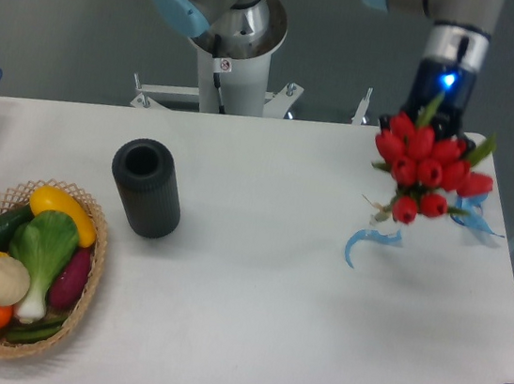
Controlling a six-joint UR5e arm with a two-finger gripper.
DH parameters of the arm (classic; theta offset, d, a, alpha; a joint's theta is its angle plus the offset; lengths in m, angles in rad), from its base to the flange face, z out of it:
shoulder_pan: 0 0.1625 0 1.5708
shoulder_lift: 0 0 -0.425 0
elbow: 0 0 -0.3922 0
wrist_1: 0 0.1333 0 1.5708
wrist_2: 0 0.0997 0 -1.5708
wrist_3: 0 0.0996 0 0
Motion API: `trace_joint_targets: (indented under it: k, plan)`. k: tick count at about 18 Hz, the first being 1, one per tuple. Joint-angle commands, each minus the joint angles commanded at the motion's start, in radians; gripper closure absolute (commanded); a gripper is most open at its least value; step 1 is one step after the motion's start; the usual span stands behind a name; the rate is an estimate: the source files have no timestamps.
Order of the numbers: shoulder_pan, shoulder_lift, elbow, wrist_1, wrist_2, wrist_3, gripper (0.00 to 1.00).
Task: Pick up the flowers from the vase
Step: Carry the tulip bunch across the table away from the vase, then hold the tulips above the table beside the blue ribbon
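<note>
The gripper (436, 109) is holding the flowers (428, 167) near the table's (253, 296) right edge; it is needing a firm hold.

1 fixed camera looked down from high at the front of the table (247, 342), facing the arm's base (229, 46) at moderate distance.

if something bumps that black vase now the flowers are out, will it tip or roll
The vase looks taller than wide and stands empty, so a knock near its mouth could probably topple it. As a round cylinder it would likely roll once down, though its ribbed sides may slow that.
</note>
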State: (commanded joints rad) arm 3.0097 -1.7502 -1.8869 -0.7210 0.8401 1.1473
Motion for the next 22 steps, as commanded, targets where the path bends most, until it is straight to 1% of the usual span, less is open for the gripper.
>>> trace_joint_targets:
  k: [1, 2, 3, 4, 5, 8, 10, 14, 18, 20, 22]
  plan:
    - [-0.005, -0.011, 0.012, 0.000, 0.086, 0.005, 0.93]
    - [-0.032, -0.017, 0.023, -0.002, 0.184, 0.009, 0.93]
    - [-0.084, -0.038, 0.040, -0.002, 0.312, 0.008, 0.93]
    - [-0.112, -0.049, 0.061, -0.006, 0.395, 0.002, 0.93]
    - [-0.124, -0.066, 0.084, -0.008, 0.427, 0.000, 0.93]
    - [-0.129, -0.090, 0.133, -0.011, 0.430, 0.000, 0.93]
    - [-0.130, -0.107, 0.173, -0.028, 0.439, 0.000, 0.92]
    - [-0.170, -0.137, 0.259, -0.112, 0.533, 0.002, 0.91]
    - [-0.201, -0.170, 0.328, -0.190, 0.608, 0.000, 0.89]
    - [-0.222, -0.199, 0.363, -0.227, 0.663, 0.000, 0.89]
    - [-0.238, -0.229, 0.408, -0.276, 0.700, 0.000, 0.89]
